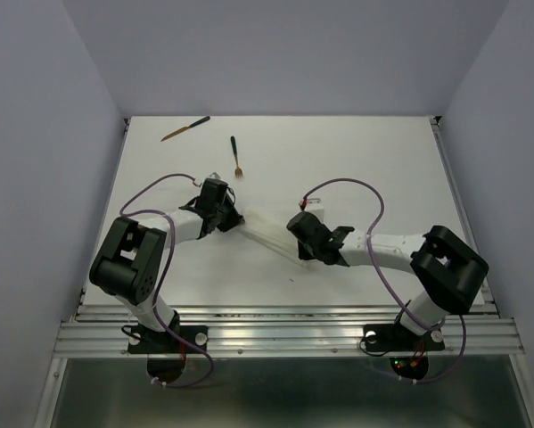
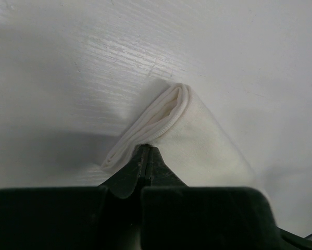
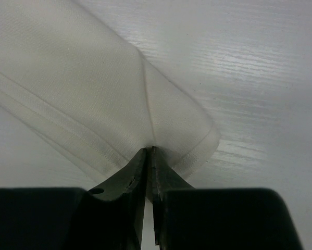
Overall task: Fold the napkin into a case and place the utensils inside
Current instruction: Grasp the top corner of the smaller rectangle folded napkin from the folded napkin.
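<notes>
Much of the napkin (image 1: 265, 229) is hiding beneath the two arms in the overhead view. Only a narrow white band of folded cloth is showing between them, and it is blending into the white table (image 1: 382, 169). The wrist views are each showing just one end of the cloth and cutting the rest off at their edges. Stacked edges are showing at the napkin's left end, but the number of layers is hard to make out.

The left gripper (image 2: 147, 152) is pinching the napkin's left end, with its fingers pressed together on the cloth. The right gripper (image 3: 150, 152) is clamping the napkin's right end, its jaws nearly closed on a corner of the fabric. Both arms are reaching forward with bent elbows and angling inward toward the napkin, their wrists low, so the band is running on a slant between them.

A wooden fork (image 1: 236, 157) is lying beyond the napkin's left end, apart from it. A second wooden utensil (image 1: 184, 129) is lying farther from the napkin, well apart. Purple cables (image 1: 349, 182) are looping above the arms on either side of the napkin.
</notes>
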Tool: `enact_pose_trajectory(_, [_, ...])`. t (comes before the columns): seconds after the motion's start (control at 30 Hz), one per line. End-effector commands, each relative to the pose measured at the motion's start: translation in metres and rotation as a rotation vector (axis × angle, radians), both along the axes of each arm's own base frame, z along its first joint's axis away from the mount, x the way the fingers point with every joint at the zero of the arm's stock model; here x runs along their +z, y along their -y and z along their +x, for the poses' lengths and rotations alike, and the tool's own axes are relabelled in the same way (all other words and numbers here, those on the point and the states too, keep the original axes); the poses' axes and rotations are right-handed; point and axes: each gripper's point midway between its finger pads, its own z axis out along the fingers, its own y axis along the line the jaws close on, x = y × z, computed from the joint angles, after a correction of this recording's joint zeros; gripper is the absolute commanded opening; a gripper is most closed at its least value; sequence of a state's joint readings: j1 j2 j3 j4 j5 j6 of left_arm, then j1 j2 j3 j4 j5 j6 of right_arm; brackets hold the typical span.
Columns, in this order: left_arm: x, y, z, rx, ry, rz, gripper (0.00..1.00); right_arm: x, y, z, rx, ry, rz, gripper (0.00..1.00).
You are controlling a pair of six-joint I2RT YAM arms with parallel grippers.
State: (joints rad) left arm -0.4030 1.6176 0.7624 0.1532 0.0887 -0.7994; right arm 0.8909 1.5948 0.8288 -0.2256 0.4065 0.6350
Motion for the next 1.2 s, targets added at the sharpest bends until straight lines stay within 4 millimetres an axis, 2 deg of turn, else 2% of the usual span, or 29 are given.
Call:
enact_pose_trajectory(0.0, [0.019,-0.004,0.007,-0.011,0.035,0.029,0.0,0.003,0.005,-0.002,0.005,0.004,-0.004,0.13])
enact_pose_trajectory(0.1, [0.04,-0.001,0.016,-0.027,0.081,0.026,0.0,0.035,-0.001,0.006,0.076,0.08,0.013,0.15])
enact_pose_trajectory(0.13, [0.043,-0.002,0.016,-0.038,0.081,0.035,0.0,0.052,-0.008,0.009,0.1,0.117,0.048,0.17])
enact_pose_trajectory(0.17, [0.048,-0.001,0.017,-0.046,0.089,0.033,0.0,0.061,-0.012,0.011,0.128,0.136,0.063,0.19])
enact_pose_trajectory(0.3, [0.074,-0.004,0.026,-0.057,0.14,0.029,0.12,0.086,-0.043,0.013,0.296,0.166,0.116,0.34])
enact_pose_trajectory(0.47, [0.084,-0.022,0.024,-0.051,0.129,0.031,0.25,0.089,-0.065,0.033,0.364,0.17,0.053,0.41])
enact_pose_trajectory(0.5, [0.088,-0.026,0.023,-0.045,0.136,0.032,0.29,0.091,-0.07,0.036,0.375,0.176,0.056,0.56])
enact_pose_trajectory(0.63, [0.083,-0.056,0.016,0.013,0.092,0.06,0.36,0.1,-0.1,0.052,0.421,0.214,0.046,0.73])
enact_pose_trajectory(0.7, [0.081,-0.066,0.013,0.036,0.081,0.069,0.41,0.102,-0.11,0.057,0.435,0.222,0.03,0.75])
enact_pose_trajectory(0.73, [0.076,-0.072,0.009,0.046,0.062,0.076,0.45,0.101,-0.121,0.061,0.455,0.226,0.015,0.75])
enact_pose_trajectory(0.8, [0.072,-0.082,0.006,0.074,0.047,0.079,0.46,0.099,-0.131,0.065,0.473,0.224,-0.008,0.75])
enact_pose_trajectory(0.87, [0.067,-0.088,0.0,0.088,0.032,0.079,0.54,0.096,-0.147,0.066,0.519,0.224,-0.019,0.75])
enact_pose_trajectory(1.03, [0.06,-0.1,-0.009,0.12,0.015,0.074,0.56,0.087,-0.166,0.067,0.564,0.241,-0.027,0.74])
enact_pose_trajectory(1.17, [0.058,-0.105,-0.013,0.134,0.012,0.071,0.56,0.086,-0.172,0.074,0.561,0.279,-0.056,0.73])
